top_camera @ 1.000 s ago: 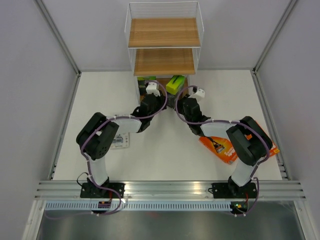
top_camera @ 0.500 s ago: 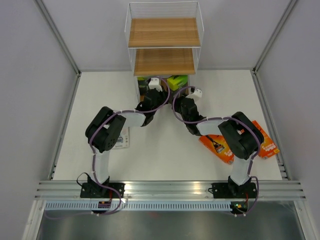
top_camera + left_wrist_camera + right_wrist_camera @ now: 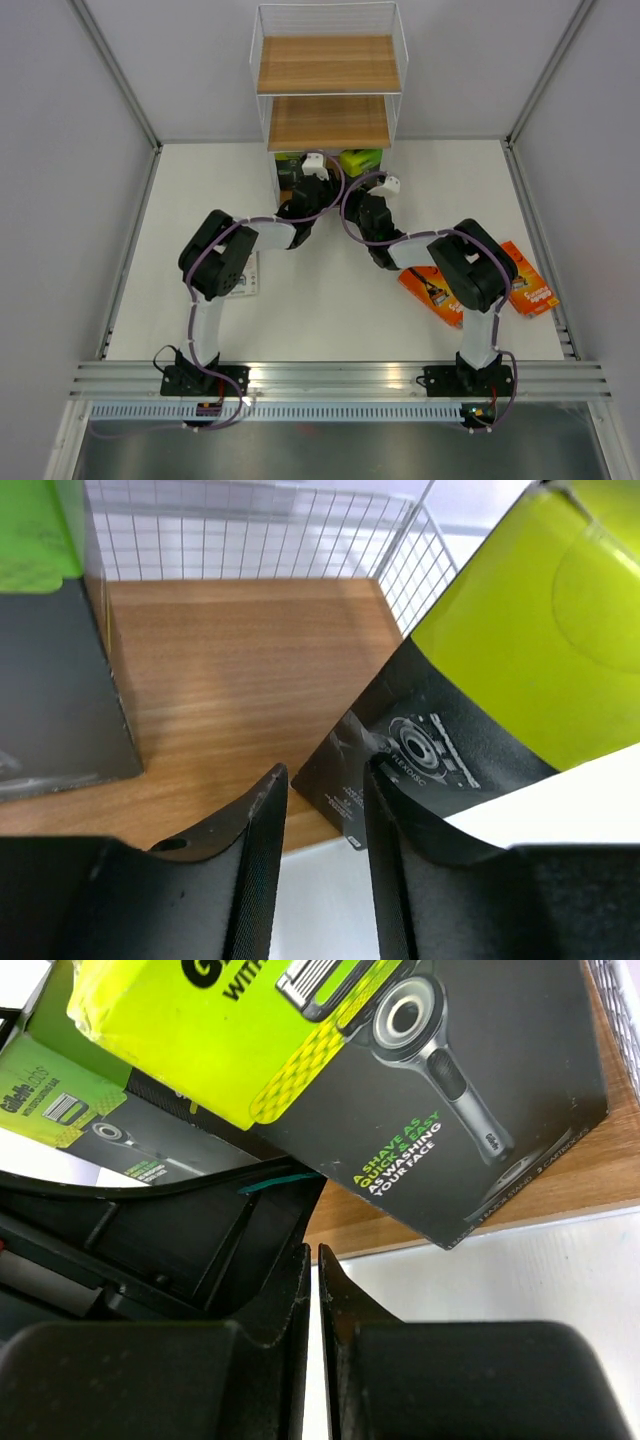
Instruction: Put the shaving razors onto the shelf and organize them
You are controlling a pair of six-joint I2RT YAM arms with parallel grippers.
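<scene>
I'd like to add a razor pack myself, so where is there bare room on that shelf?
On the shelf, the top board and middle board are bare. The bottom tier is crowded: left razor pack, right razor pack, left pincer and right pincer, with bare wood only between the packs.

I work in a robot test cell, a lab bench rather than a home or shop. My black-and-white left arm (image 3: 215,265) and right arm (image 3: 470,270) are bolted to a ribbed aluminium rail (image 3: 340,378) at the near edge of a white tabletop (image 3: 330,300). Plain pale grey panel walls (image 3: 60,150) on thin metal posts close in three sides. Purple cables (image 3: 343,212) loop along my links. A wooden-boarded white wire shelf (image 3: 328,65) stands against the back panel like a mock display.
</scene>
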